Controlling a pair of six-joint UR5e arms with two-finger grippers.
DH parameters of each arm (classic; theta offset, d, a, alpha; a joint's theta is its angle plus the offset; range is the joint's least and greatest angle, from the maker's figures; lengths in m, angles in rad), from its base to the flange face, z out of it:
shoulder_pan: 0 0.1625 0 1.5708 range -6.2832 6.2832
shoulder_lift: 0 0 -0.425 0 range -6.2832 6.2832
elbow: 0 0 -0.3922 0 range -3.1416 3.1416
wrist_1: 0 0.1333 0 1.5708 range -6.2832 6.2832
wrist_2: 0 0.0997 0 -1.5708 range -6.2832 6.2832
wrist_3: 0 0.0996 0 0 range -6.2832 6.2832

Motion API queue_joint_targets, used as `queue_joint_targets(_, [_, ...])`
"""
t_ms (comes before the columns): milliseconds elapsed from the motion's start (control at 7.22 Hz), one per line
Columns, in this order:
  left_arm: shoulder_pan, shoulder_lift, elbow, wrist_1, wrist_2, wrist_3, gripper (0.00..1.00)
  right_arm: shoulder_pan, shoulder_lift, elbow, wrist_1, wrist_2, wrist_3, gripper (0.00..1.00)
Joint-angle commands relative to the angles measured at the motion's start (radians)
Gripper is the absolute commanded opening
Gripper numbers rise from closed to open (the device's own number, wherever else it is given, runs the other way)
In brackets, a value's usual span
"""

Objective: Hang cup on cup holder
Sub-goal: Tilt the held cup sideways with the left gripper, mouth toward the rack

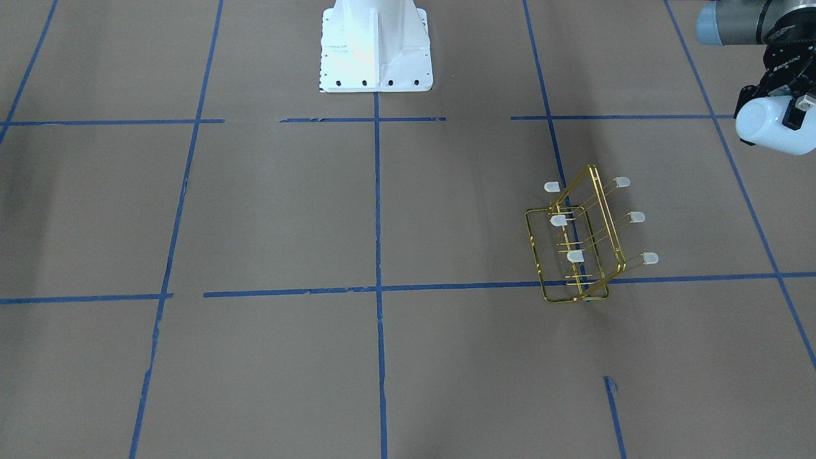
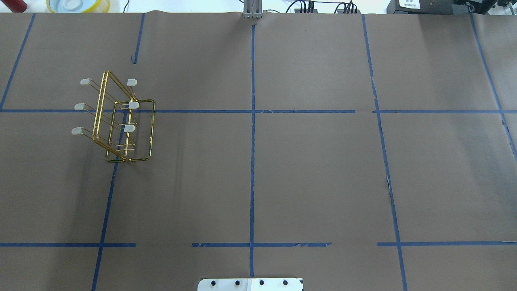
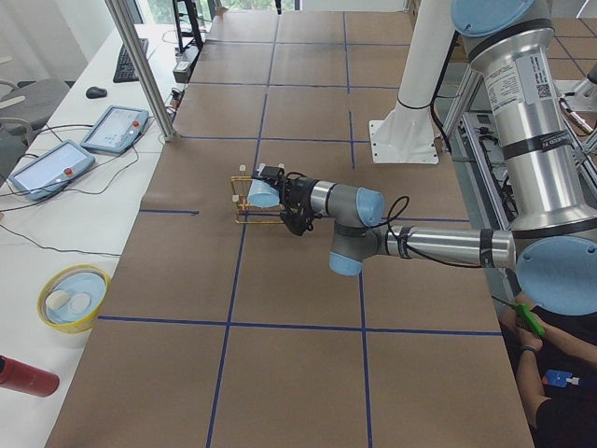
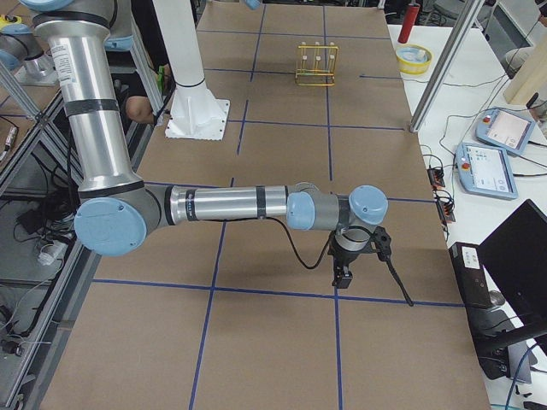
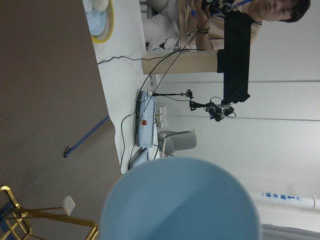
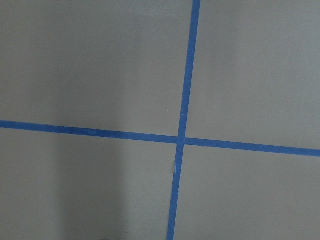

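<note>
My left gripper (image 1: 772,109) is shut on the pale bluish-white cup (image 1: 774,127) and holds it sideways in the air, off to the side of the cup holder. The cup holder (image 1: 577,245) is a gold wire rack with capped prongs, standing on the brown table; it also shows in the overhead view (image 2: 117,121). In the left wrist view the cup (image 5: 180,200) fills the lower frame, with a corner of the rack (image 5: 30,220) at the bottom left. In the exterior left view the cup (image 3: 264,193) is close beside the rack (image 3: 250,213). My right gripper (image 4: 359,256) hangs low over the table far from the rack; it is open.
The white robot base (image 1: 376,51) stands at the table's middle edge. A yellow bowl (image 3: 73,299), a red bottle (image 3: 23,376) and control tablets (image 3: 112,126) lie on the white bench beyond the table's far edge. Blue tape lines (image 6: 182,140) cross the brown paper.
</note>
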Motion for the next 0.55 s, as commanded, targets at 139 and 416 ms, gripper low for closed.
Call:
queue_joint_targets(139, [0.030, -0.001, 0.001, -0.075, 0.019, -0.211, 0.00, 0.001, 0.000, 0.000, -0.001, 0.000, 0.000, 1.00])
queue_joint_targets(416, [0.133, 0.001, 0.001, -0.105, 0.166, -0.332, 0.00, 0.000, 0.000, 0.000, -0.001, 0.000, 0.000, 1.00])
